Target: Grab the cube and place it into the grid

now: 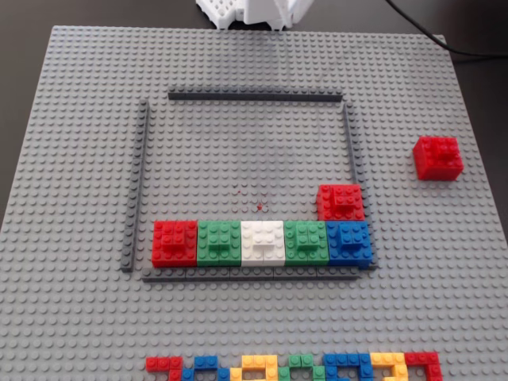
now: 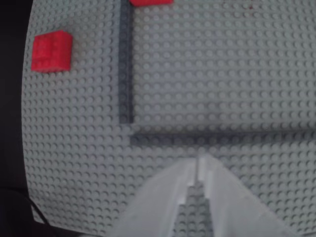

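Meanwhile, in the fixed view, a small red Lego cube (image 1: 437,158) with a raised brick on top sat alone on the grey studded baseplate (image 1: 71,317), outside the grid (image 1: 238,159) and well apart from its right-hand dark grey strip (image 1: 350,139). Inside the square of four thin strips, a row of five blocks lined the lower edge: red (image 1: 174,242), green (image 1: 218,241), white (image 1: 263,241), green (image 1: 306,240) and blue (image 1: 348,241). Another red block (image 1: 341,202) stood just above the blue one, starting a second row. A flat multicoloured brick strip (image 1: 294,367) ran along the bottom of the picture, and only the white base of the arm (image 1: 254,11) showed at the top edge.

Seen from the wrist view, the white two-finger gripper (image 2: 199,163) hovered over bare studs just short of a corner of the grid, its jaws drawn nearly together with only a thin slit between them and nothing held. The loose red cube appeared at upper left, outside the strip (image 2: 125,59), far from the fingertips.

By the look of it, six blocks were already placed, while the outlying cube had yet to be approached, grasped and carried into the grid, probably beside the second-row red block.
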{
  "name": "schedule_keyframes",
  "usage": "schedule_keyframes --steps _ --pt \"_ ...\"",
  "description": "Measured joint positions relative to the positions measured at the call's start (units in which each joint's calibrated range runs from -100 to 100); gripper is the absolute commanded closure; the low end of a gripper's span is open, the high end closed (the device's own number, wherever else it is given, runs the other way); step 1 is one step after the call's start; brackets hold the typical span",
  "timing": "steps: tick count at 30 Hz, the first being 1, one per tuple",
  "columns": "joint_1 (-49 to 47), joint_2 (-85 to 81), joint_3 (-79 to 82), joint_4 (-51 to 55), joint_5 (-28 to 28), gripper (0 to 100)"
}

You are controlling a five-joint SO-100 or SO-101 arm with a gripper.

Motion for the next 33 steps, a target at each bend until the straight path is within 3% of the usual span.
schedule_keyframes --steps 33 --pt "-20.49 55.05 -44.04 -1.66 -13.24 100"
